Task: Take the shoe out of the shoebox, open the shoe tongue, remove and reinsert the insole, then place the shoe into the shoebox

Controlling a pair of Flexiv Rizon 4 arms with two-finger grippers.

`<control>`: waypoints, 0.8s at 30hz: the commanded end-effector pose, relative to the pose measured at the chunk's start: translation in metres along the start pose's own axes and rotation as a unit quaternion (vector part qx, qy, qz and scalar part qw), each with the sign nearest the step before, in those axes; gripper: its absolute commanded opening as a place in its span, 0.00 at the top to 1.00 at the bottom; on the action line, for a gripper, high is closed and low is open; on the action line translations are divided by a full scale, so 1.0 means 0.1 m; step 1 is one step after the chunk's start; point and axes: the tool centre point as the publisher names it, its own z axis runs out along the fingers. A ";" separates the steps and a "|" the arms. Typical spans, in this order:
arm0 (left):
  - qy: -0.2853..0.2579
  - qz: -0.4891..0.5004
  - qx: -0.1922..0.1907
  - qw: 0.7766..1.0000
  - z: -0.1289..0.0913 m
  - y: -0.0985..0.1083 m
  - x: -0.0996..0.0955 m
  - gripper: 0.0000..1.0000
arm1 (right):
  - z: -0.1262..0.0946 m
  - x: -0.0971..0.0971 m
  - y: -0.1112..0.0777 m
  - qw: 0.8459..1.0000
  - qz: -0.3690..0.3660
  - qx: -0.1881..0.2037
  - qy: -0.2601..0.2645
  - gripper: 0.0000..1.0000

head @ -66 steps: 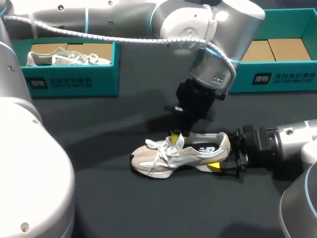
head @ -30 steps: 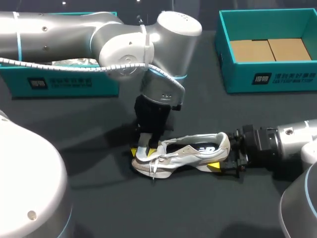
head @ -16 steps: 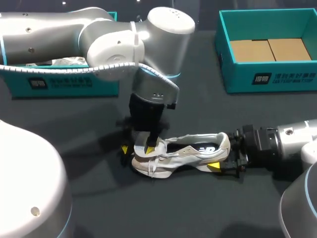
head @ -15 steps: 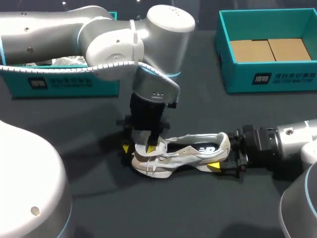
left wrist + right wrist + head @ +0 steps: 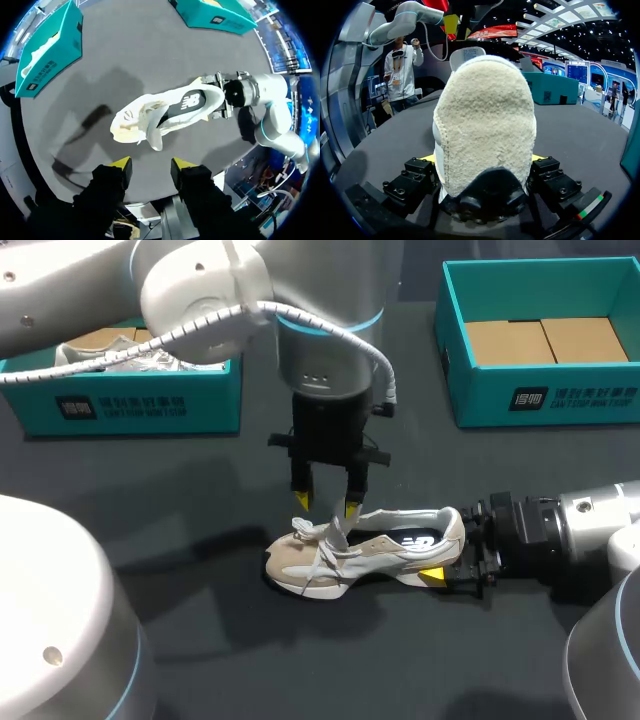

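Risk: tongue (image 5: 336,530) may flop shut, since our left gripper (image 5: 327,504) hangs parted above the shoe (image 5: 380,552) our right gripper (image 5: 450,552) clamps.

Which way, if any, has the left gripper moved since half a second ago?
Yes. The left gripper rose from the shoe and shifted toward the right shoebox.

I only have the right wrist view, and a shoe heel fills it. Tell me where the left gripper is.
Observer: The left gripper hangs just above the shoe, its fingers open with nothing between them.
Operator: Report the tongue.
Observer: The tongue stands up out of the shoe's opening, toward the left gripper.
Operator: Now the shoeboxes.
Observer: The left shoebox holds another shoe; the right shoebox shows only a cardboard liner.
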 end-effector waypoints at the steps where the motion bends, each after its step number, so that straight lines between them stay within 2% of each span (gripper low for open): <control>1: 0.044 0.197 -0.014 0.979 -0.17 -0.02 0.16 0.75 | 0.00 0.01 0.00 1.000 0.000 0.002 0.000 1.00; 2: 0.047 0.248 -0.027 0.967 -0.22 -0.02 0.20 1.00 | 0.00 0.01 0.00 1.000 0.000 0.002 0.000 1.00; 3: 0.043 0.316 -0.055 0.946 -0.26 -0.03 0.22 1.00 | 0.00 0.01 0.00 1.000 0.000 0.002 0.000 1.00; 4: 0.037 0.392 -0.092 0.915 -0.31 -0.05 0.22 1.00 | 0.00 0.01 0.00 1.000 0.000 0.002 0.000 1.00; 6: 0.090 0.445 -0.146 0.879 -0.39 -0.15 0.24 1.00 | 0.00 0.01 0.00 1.000 0.000 0.002 0.000 1.00; 16: 0.090 0.445 -0.146 0.879 -0.39 -0.15 0.24 1.00 | 0.00 0.01 0.00 1.000 0.000 0.002 0.000 1.00; 17: 0.079 0.452 -0.134 0.878 -0.38 -0.15 0.25 1.00 | 0.00 0.01 0.00 1.000 0.000 0.002 0.000 1.00; 18: 0.050 0.488 -0.106 0.865 -0.37 -0.14 0.28 1.00 | 0.00 0.01 0.00 1.000 0.000 0.002 0.000 1.00; 19: 0.046 0.501 -0.099 0.858 -0.37 -0.15 0.31 1.00 | 0.00 0.01 0.00 1.000 0.000 0.002 0.000 1.00; 21: 0.044 0.563 -0.078 0.821 -0.36 -0.15 0.37 1.00 | 0.00 0.01 0.00 1.000 0.000 0.002 0.000 1.00; 22: 0.030 0.565 -0.074 0.822 -0.34 -0.17 0.41 1.00 | 0.00 0.01 0.00 1.000 0.000 0.002 0.000 1.00; 23: 0.011 0.578 -0.052 0.814 -0.30 -0.19 0.45 1.00 | 0.00 0.01 0.00 1.000 0.000 0.002 0.000 1.00; 24: 0.002 0.603 -0.027 0.798 -0.26 -0.20 0.47 1.00 | 0.00 0.01 0.00 1.000 0.000 0.002 0.000 1.00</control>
